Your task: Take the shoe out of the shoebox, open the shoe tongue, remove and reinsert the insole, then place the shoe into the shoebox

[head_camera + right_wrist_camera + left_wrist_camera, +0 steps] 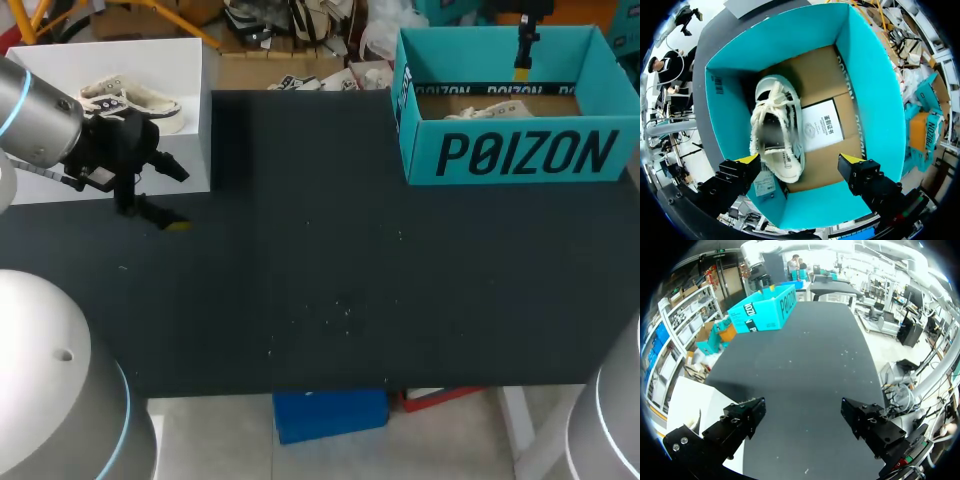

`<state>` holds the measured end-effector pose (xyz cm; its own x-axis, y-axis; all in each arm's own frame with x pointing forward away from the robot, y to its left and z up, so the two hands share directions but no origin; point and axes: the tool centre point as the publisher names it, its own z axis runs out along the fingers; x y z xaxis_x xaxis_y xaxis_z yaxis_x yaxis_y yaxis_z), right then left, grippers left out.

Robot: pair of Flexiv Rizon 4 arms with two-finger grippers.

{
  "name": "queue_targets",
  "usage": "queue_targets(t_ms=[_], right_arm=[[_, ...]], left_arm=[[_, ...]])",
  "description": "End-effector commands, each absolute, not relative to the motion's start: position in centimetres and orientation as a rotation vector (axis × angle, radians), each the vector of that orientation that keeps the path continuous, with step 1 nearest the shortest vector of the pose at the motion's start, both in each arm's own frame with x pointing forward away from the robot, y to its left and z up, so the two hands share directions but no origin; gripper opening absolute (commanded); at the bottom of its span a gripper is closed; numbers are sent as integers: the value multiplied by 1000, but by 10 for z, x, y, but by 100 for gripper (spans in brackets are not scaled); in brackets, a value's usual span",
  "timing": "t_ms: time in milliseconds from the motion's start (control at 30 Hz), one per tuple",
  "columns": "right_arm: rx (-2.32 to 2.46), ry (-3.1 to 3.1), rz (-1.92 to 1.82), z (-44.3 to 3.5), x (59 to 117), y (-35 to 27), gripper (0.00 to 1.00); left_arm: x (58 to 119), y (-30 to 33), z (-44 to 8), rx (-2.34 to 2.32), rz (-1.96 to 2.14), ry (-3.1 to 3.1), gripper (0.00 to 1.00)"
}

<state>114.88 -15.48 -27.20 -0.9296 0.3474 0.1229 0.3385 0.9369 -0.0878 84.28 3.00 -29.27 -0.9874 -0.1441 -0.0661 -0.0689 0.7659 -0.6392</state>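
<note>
The white lace-up shoe lies on its sole inside the teal shoebox, close to one side wall. My right gripper hangs above the box, open, its yellow-tipped fingers wide apart and touching nothing. From the head view the shoebox stands at the table's far right, a bit of the shoe shows over its wall, and the right gripper is over the box's back. My left gripper is open and empty above the table's left edge; in its own view the left gripper holds nothing.
A white open box at the far left holds pale footwear, just behind my left arm. A white printed card lies on the box floor beside the shoe. The dark table stretches between the two arms.
</note>
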Motion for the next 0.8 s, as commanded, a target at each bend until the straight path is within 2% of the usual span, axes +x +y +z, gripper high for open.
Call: queue_targets(t_ms=[33, 233, 400, 800], right_arm=[[-616, -3087, 128, -214, 1106, -139, 100], [-703, -3151, 172, -177, 1066, -111, 100], [-785, -3198, 199, -166, 1027, -86, 100], [-1000, -3361, 143, -188, 953, -32, 100]], left_arm=[[842, 30, -294, -171, -1024, 2842, 100], [842, 30, -294, -171, -1024, 2842, 100], [842, 30, -294, -171, -1024, 2842, 100], [842, 30, -294, -171, -1024, 2842, 100]])
